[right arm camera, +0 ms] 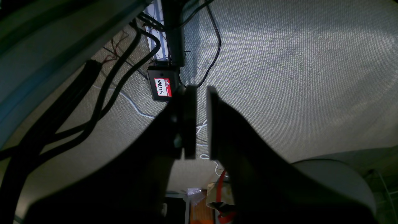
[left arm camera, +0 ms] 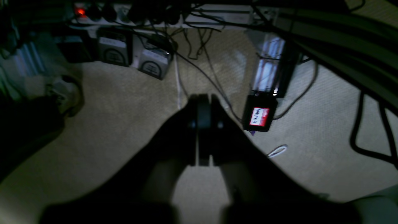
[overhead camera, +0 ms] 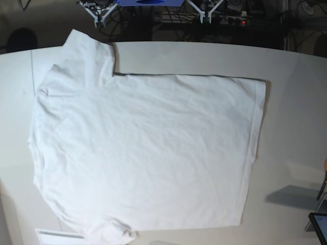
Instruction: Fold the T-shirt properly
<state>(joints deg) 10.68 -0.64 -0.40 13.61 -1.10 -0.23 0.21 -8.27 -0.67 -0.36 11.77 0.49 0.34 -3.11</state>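
Observation:
The white T-shirt point(overhead camera: 148, 153) lies spread flat on the off-white table point(overhead camera: 296, 102), filling most of the base view. One sleeve points to the far left and the hem runs along the right. Both grippers show at the top edge of the base view. My left gripper point(left arm camera: 204, 99) hangs over carpeted floor, away from the shirt, with its jaws together and empty. My right gripper point(right arm camera: 202, 90) also hangs over the carpet, closed to a narrow slit and holding nothing.
On the floor lie a black box with a red "hello Walter" label point(left arm camera: 259, 115) point(right arm camera: 162, 87), several cables point(right arm camera: 93, 102) and a power strip point(left arm camera: 124, 12). A dark device point(overhead camera: 319, 224) sits at the table's front right corner. Stand legs point(overhead camera: 99, 13) are behind the table.

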